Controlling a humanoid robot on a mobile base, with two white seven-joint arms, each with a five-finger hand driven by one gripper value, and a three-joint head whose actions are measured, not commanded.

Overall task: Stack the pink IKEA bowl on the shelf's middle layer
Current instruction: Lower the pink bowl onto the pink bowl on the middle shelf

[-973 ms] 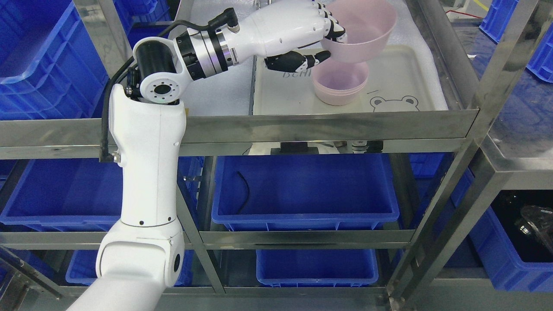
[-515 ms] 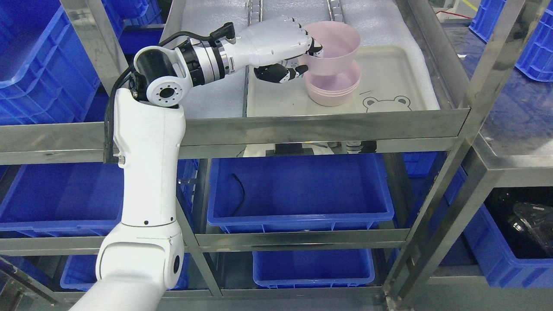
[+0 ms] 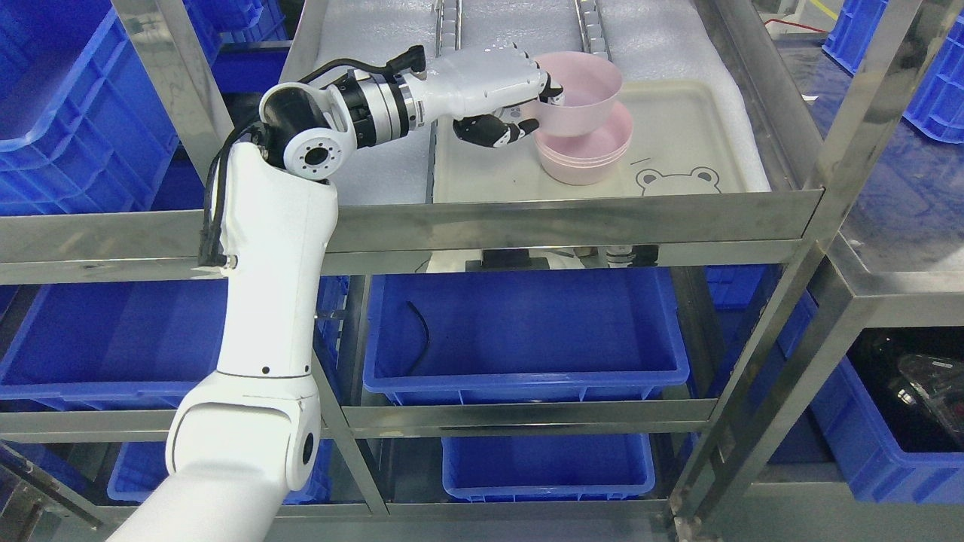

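Note:
My left hand (image 3: 527, 105) reaches over the shelf from the left and is shut on the left rim of a pink bowl (image 3: 584, 94). The bowl is held upright, its base just above a stack of pink bowls (image 3: 591, 158). The stack stands on a cream tray (image 3: 678, 143) with a bear drawing, on the steel shelf. The thumb sits under the held bowl's wall and the fingers curl over its rim. The right arm is not in view.
The steel shelf rail (image 3: 527, 222) runs across in front of the tray. A steel post (image 3: 828, 188) slants up at the right. Blue bins (image 3: 527, 339) fill the lower layers and both sides. White foam (image 3: 376, 45) lines the shelf beside the tray.
The left hand has brought the pink bowl down over the stack, from well above it to just above it. The camera view has also shifted.

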